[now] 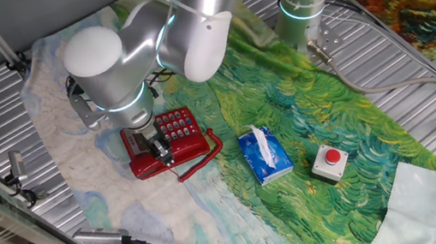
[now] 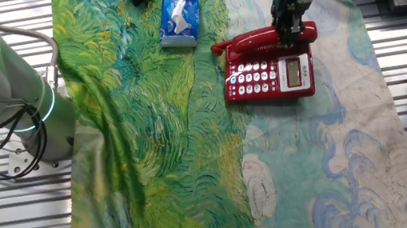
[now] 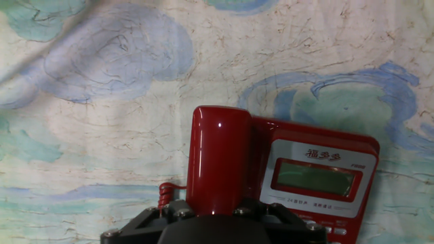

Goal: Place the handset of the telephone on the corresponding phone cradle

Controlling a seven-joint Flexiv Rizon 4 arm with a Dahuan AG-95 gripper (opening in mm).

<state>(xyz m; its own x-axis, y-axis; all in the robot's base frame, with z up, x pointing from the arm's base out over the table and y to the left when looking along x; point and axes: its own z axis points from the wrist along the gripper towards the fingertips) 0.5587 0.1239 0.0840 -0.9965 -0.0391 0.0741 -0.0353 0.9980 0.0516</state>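
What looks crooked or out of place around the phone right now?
The handset does. The handset lies slightly askew along the cradle side of the telephone, beside the display, with the gripper on it. The tissue pack sits undisturbed.

the arm (image 1: 146,46) is built of smooth silver-grey rounded segments with a white domed cap at one joint. thin glowing cyan-white rings mark the joints. black cables run beside the wrist. the gripper (image 1: 159,151) is black and dark metal; in the hand view its housing (image 3: 203,227) shows small silver screws.
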